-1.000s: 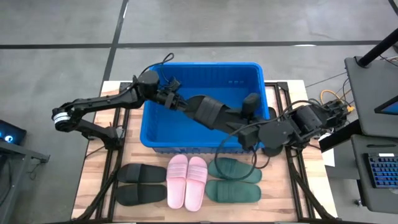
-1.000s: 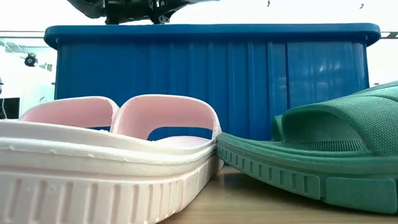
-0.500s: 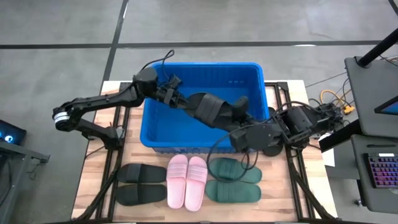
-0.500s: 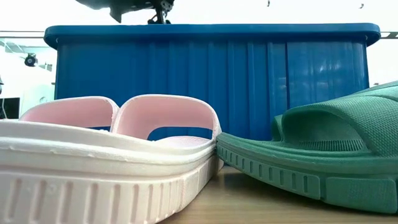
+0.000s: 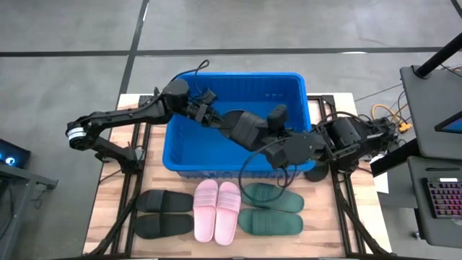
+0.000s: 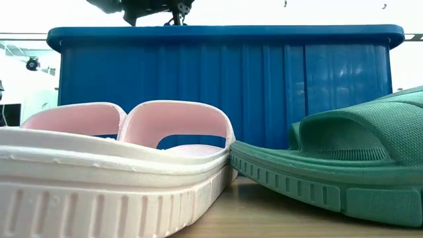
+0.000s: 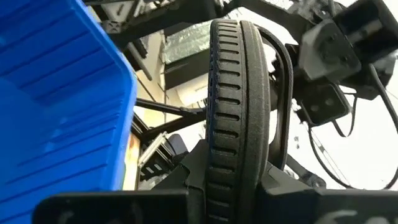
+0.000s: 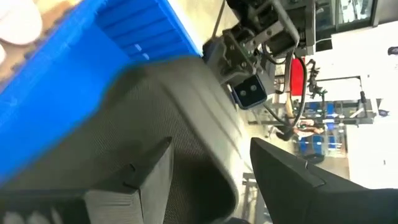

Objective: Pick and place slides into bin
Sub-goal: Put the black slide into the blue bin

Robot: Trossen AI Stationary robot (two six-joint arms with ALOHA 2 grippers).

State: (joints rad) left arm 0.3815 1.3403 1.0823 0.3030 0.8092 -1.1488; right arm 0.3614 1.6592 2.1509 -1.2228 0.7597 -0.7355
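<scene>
A black slide (image 5: pixel 245 128) hangs over the blue bin (image 5: pixel 238 75), level and turned on its side edge. My left gripper (image 5: pixel 209 115) is shut on the end nearest the table's left. My right gripper (image 5: pixel 274 121) reaches in from the right and is open, its fingers standing on either side of the slide's other end (image 8: pixel 168 124). On the table in front of the bin lie a black pair (image 5: pixel 162 213), a pink pair (image 5: pixel 216 209) and a green pair (image 5: pixel 271 209), soles down. My left gripper (image 7: pixel 227 180) pinches the slide's sole at its end (image 7: pixel 236 162), one finger on each flat face. The fingers come level from the table's left, along the slide. The slide (image 7: pixel 239 93) stands on edge, lifted clear above the bin. Whether my right gripper (image 8: pixel 211 149) touches the slide, I cannot tell: a gap shows beside one finger (image 8: pixel 280 180).
The bin's near wall (image 6: pixel 225 73) rises behind the pink slides (image 6: pixel 119 158) and the green slide (image 6: pixel 344 172). Cables hang from my right arm over the bin's near right corner (image 5: pixel 274 162). A desk with a keyboard (image 5: pixel 440 198) stands off the table's right.
My right gripper has moved toward the table's left, along the slide toward my left gripper, and has rolled about its own axis, with its fingers staying apart. The black slide stays held above the bin.
</scene>
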